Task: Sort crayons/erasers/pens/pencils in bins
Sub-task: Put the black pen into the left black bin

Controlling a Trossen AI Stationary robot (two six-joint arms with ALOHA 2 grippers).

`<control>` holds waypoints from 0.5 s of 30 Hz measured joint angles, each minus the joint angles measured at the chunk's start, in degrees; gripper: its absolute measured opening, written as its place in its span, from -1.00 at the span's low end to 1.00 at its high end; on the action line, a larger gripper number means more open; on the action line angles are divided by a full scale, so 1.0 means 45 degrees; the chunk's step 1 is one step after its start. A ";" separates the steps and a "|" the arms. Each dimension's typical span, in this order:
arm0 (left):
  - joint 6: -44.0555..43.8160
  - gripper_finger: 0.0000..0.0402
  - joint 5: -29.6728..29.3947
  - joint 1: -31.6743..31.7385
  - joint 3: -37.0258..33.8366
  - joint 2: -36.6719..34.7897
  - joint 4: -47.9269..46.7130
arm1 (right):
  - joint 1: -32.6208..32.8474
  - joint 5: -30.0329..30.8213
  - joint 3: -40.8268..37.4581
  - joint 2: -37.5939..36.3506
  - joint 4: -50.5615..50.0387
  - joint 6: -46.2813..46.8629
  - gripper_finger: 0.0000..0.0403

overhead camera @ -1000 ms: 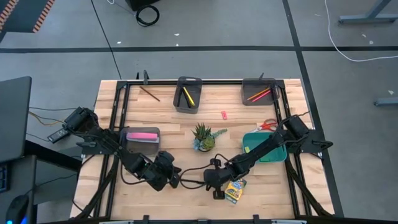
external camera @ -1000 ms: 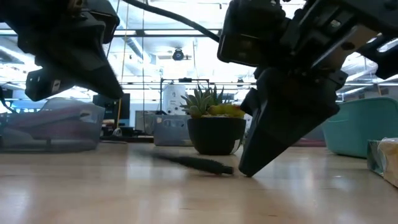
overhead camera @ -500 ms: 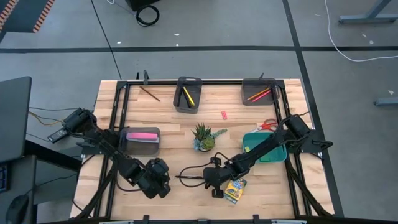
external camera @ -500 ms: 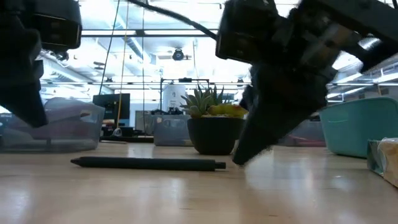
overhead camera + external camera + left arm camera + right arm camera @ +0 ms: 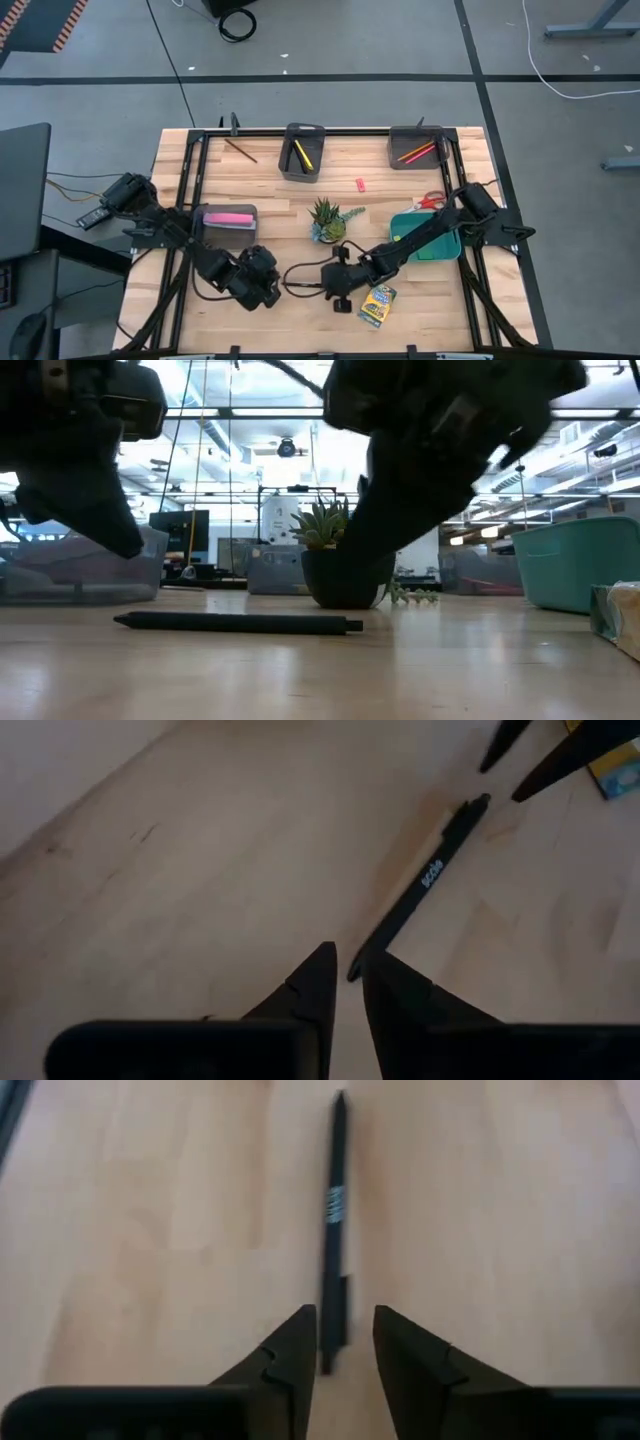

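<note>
From above, four bins stand on the desk point(image 5: 260, 175): a grey one point(image 5: 228, 224) with one long pink bar point(image 5: 230, 218), a darker narrow one point(image 5: 302, 151) with two sticks, one yellow and one black, a grey one point(image 5: 416, 147) with two thin red and orange pencils point(image 5: 418, 153), and a teal one point(image 5: 430, 235) under the right arm. One potted plant point(image 5: 327, 221) stands between them, one small red eraser point(image 5: 360, 184) lies beyond it, and scissors point(image 5: 432, 200) lie near the teal bin. One black pen point(image 5: 303, 288) lies flat between the two claws, the left claw point(image 5: 275, 291) at one end, the right claw point(image 5: 327, 289) at the other. One crayon box point(image 5: 376, 304) lies just beside the right claw.

At desk level, the pen point(image 5: 238, 622) lies alone on the wood, both claws raised off it.

The left wrist view shows its claw point(image 5: 345, 963) released, narrowly parted, the pen's point(image 5: 424, 884) end just ahead of the tips.

The right wrist view shows its claw point(image 5: 345, 1316) released, the pen's point(image 5: 334, 1220) near end between the parted fingers point(image 5: 296, 1337), not gripped.
</note>
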 joint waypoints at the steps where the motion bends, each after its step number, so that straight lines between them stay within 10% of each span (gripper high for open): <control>1: 0.0007 -0.69 -0.0003 0.0053 0.0000 0.0000 0.0013 | -0.0128 0.0001 0.0000 0.0030 0.0000 -0.0103 -0.42; 15: 0.0180 -0.60 0.0870 -0.0423 -0.0005 0.0000 -0.0161 | -0.0714 -0.2477 0.3396 0.0277 -0.4937 -0.1012 -0.24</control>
